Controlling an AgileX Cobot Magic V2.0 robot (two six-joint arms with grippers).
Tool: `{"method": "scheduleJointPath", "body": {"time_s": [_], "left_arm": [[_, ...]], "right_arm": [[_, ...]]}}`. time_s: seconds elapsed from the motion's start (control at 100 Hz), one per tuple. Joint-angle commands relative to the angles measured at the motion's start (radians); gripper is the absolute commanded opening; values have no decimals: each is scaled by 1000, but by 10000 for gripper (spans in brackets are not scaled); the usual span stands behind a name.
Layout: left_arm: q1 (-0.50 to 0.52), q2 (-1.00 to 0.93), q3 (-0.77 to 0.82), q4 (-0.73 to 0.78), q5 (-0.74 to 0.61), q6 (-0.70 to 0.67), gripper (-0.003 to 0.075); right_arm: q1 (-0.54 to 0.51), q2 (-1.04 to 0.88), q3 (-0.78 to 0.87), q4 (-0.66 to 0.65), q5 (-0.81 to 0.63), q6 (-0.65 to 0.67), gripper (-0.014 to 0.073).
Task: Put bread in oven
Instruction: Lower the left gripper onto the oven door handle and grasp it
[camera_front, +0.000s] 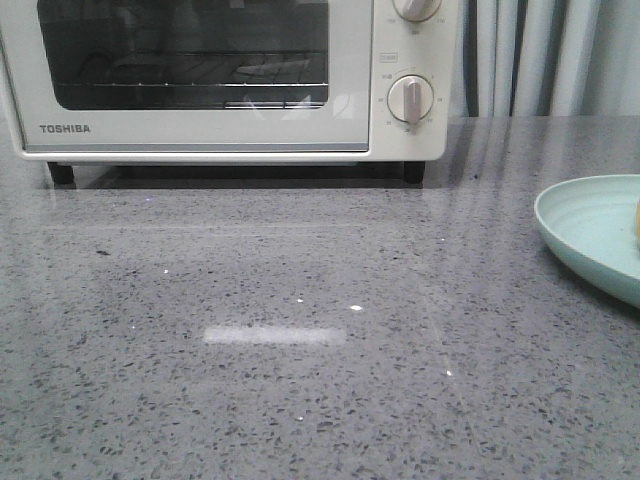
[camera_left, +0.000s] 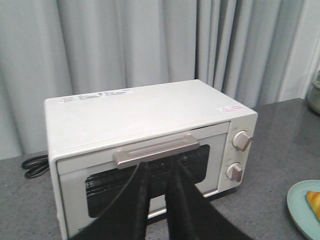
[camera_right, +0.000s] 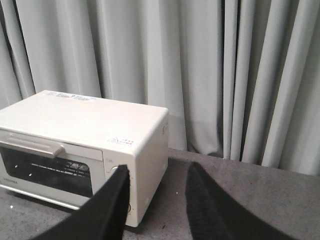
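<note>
The white Toshiba oven (camera_front: 200, 125) stands at the back left of the table with its glass door closed. It also shows in the left wrist view (camera_left: 145, 115) and the right wrist view (camera_right: 85, 125). The bread (camera_left: 314, 201) lies on a pale green plate (camera_left: 299, 207); in the front view only a sliver of the bread (camera_front: 636, 222) shows at the frame edge. My left gripper (camera_left: 160, 166) is empty, its jaws a narrow gap apart, tips just below the oven's door handle (camera_left: 157, 149). My right gripper (camera_right: 157, 176) is wide open and empty, beside the oven's right end. Neither gripper shows in the front view.
The plate (camera_front: 585, 235) sits at the table's right edge. Two round knobs (camera_front: 410, 98) are on the oven's right panel. A black cord (camera_left: 34, 165) lies behind the oven's left end. Grey curtains (camera_right: 210, 75) hang behind the speckled grey table (camera_front: 300, 380).
</note>
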Motion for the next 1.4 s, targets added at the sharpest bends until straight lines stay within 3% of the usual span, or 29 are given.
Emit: {"method": "scheduleJointPath", "body": {"time_s": [0.0, 0.22, 0.65, 0.86, 1.17, 1.39], "left_arm": [[-17, 52, -47, -93, -68, 41, -20], [-18, 202, -96, -236, -64, 167, -20], [-22, 462, -110, -658, -97, 636, -20], [-76, 531, -110, -830, -130, 842, -20], [-228, 605, -102, -871, -316, 970, -20], [-247, 614, -37, -952, -384, 1089, -20]], "right_arm": [[2, 27, -31, 0, -60, -34, 234], [2, 30, -32, 0, -64, -38, 234], [2, 30, -32, 23, -64, -38, 234], [2, 30, -32, 23, -64, -38, 234], [2, 30, -32, 23, -64, -39, 234], [2, 30, -32, 23, -61, -39, 234]]}}
